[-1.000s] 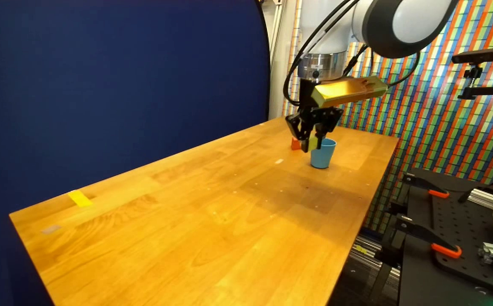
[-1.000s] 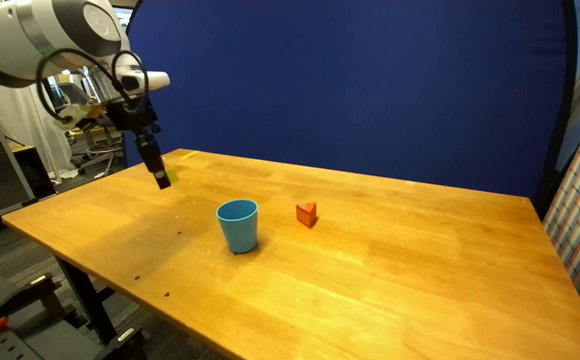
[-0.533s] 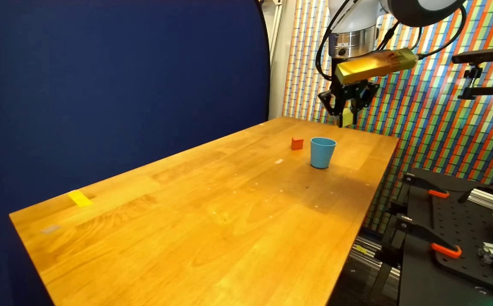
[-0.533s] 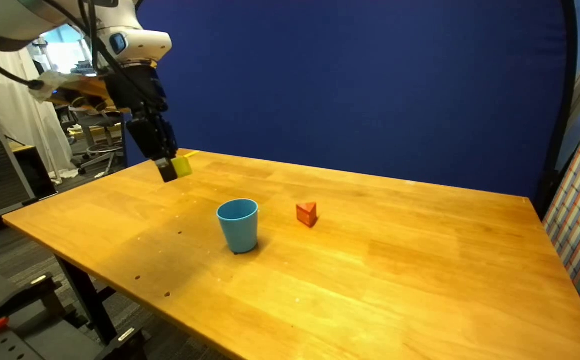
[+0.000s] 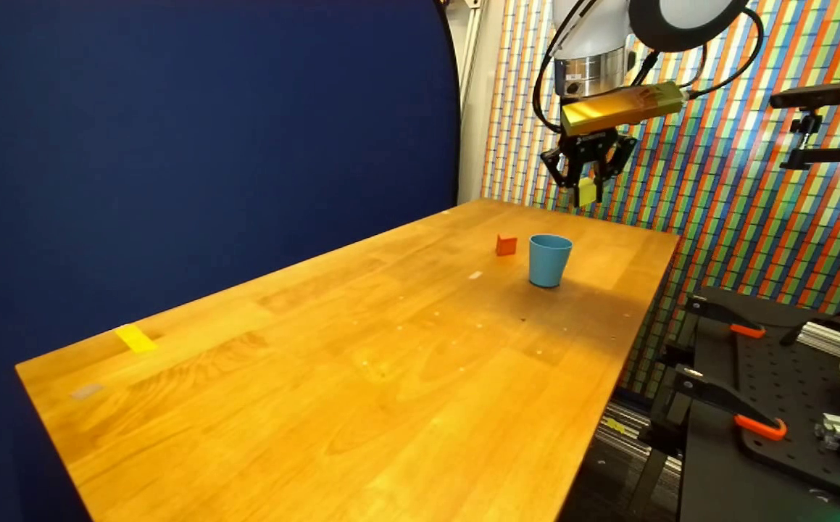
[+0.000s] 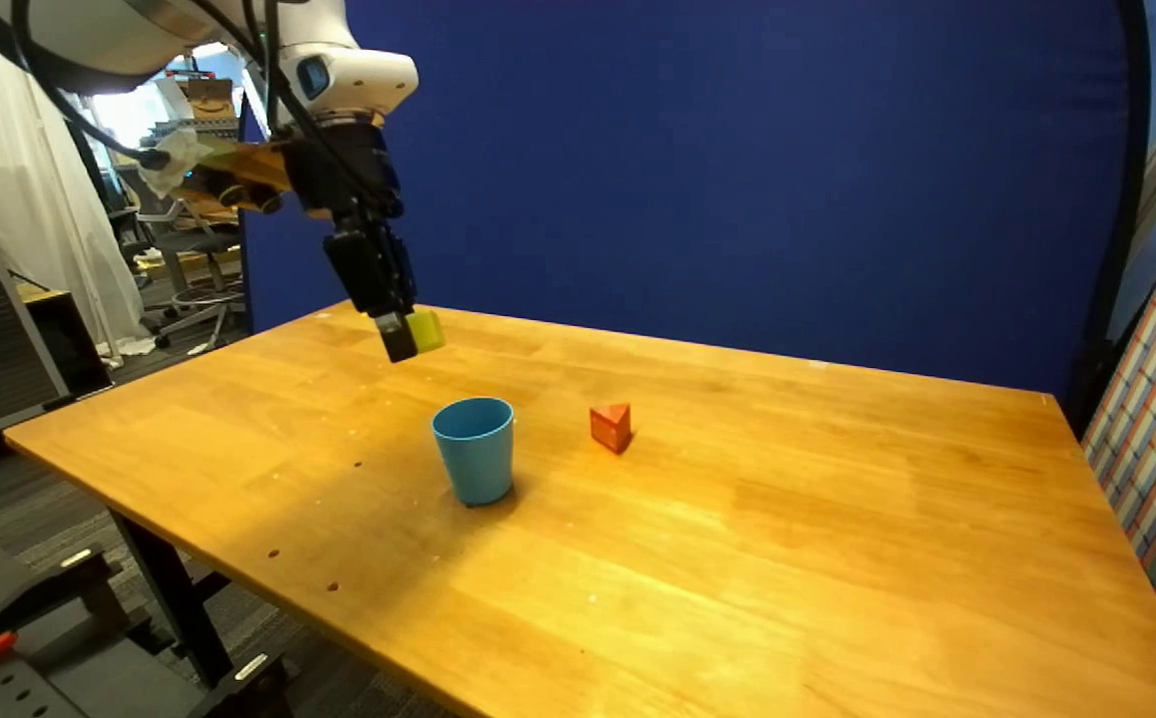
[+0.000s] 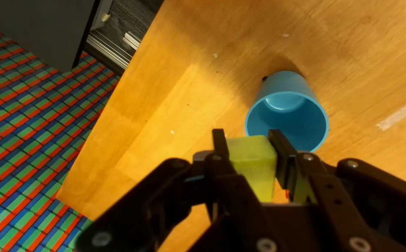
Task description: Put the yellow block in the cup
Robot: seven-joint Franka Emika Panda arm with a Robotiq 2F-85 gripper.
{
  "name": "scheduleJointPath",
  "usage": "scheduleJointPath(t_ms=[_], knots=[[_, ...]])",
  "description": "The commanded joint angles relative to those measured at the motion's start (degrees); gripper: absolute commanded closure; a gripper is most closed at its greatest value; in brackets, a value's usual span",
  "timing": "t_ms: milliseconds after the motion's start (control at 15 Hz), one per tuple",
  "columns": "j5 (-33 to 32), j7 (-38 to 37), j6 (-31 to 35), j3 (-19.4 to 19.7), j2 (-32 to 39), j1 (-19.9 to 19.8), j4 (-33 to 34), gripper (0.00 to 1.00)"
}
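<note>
The yellow block (image 5: 588,191) is held in the air between the fingers of my gripper (image 6: 399,341), which are shut on it. It also shows in the wrist view (image 7: 252,157), its near face turned to the camera. The light-blue cup (image 5: 549,262) stands upright on the table in both exterior views (image 6: 481,464). In the wrist view I look partly into the cup (image 7: 292,115); its inside looks empty. The block is above cup height and apart from the cup, to its upper left in an exterior view (image 6: 427,332). The right finger overlaps the cup's rim in the wrist view.
A small red-orange block (image 6: 610,427) stands on the wooden table (image 6: 837,558) beside the cup. A flat yellow strip (image 5: 136,338) lies at a far table corner. A black side table with orange-tipped clamps (image 5: 760,428) stands along one table edge. A dark blue screen (image 6: 737,179) backs the table.
My gripper, still holding the yellow block, has risen and moved. In an exterior view it has come right, closer to the cup. The cup and red-orange block have not moved.
</note>
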State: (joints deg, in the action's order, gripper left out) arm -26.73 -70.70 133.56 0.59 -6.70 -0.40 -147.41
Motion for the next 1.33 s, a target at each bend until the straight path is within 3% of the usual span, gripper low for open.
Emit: scheduleJointPath(t_ms=[0,333,400,533,800,1000,1067,1267], knots=[[1.09,3.19,2.20,-0.28,6.49,-1.19,4.89,0.88],[2.66,6.03,5.72,0.61,13.08,-0.45,8.45,0.86],[3.32,6.71,6.33,0.81,13.69,-0.36,8.60,0.41],[4.06,7.44,7.12,1.36,13.87,-0.24,8.21,0.34],[4.45,8.82,7.55,1.80,11.31,0.20,6.30,0.02],[5.50,16.96,5.81,-0.39,4.71,1.68,3.80,0.00],[3.65,12.01,6.52,0.96,11.17,1.02,6.92,0.00],[4.18,14.50,6.08,-0.68,7.05,1.54,5.29,0.00]])
